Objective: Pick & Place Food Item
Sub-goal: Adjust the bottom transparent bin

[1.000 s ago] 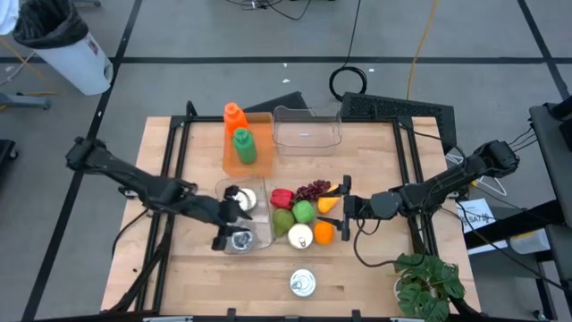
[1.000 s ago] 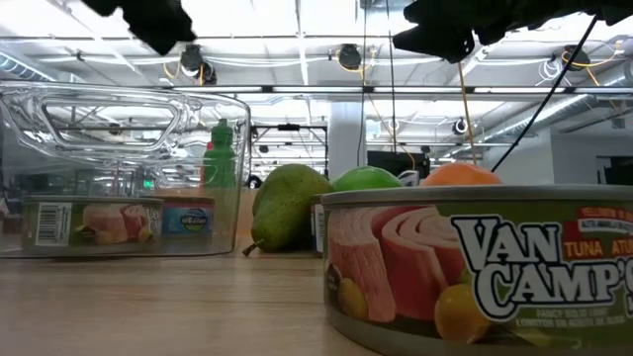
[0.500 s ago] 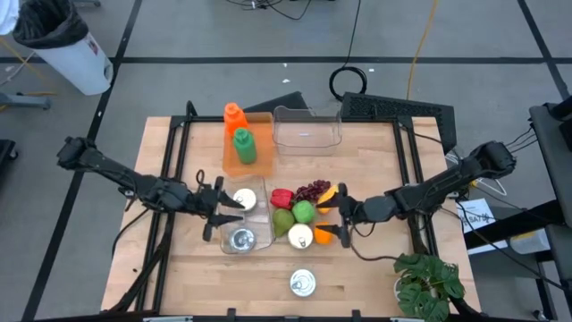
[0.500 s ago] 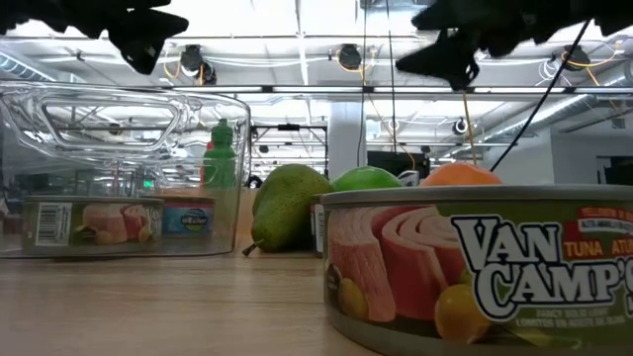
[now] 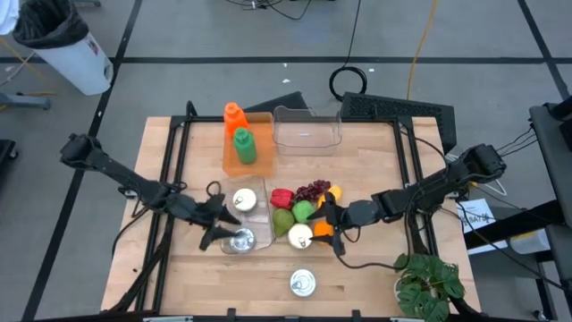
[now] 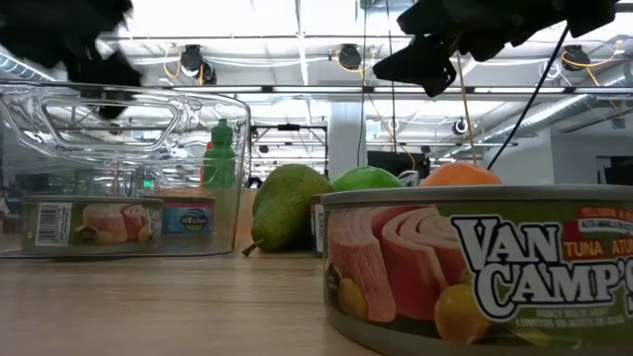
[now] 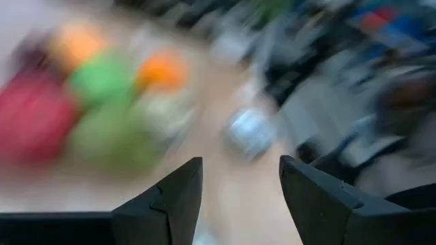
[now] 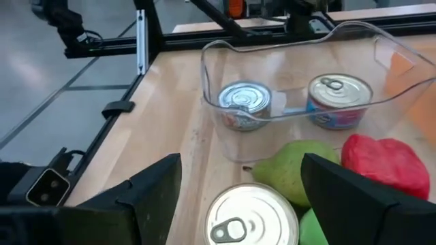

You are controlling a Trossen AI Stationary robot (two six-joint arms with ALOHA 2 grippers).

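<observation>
The right gripper [image 5: 327, 226] hangs above the fruit cluster at mid-table with its fingers spread and nothing between them; in the right wrist view the two dark fingers [image 8: 153, 197] flank a silver-topped can [image 8: 251, 216], which lies directly ahead of and between them, not touched. In the high view this can [image 5: 300, 235] stands just beside the orange [image 5: 323, 230], at the near edge of the cluster; the green pear [image 5: 282, 221], lime [image 5: 304, 211], red pepper [image 5: 281, 198] and grapes [image 5: 313, 190] lie beyond it.

The left gripper [image 5: 217, 221] is over the left edge of the clear container [image 5: 260, 183], fingers parted and empty; the left wrist view is blurred, showing the two fingers [image 7: 162, 207] apart with the smeared fruit, red pepper and a can beyond them. Two cans [image 8: 244, 103] rest inside that container.

A further tuna can [image 5: 303, 283] stands alone near the front table edge; two bottles, orange [image 5: 234, 114] and green [image 5: 243, 146], stand on an orange tray [image 5: 261, 162] at the rear, beside a second clear bin [image 5: 308, 130].
</observation>
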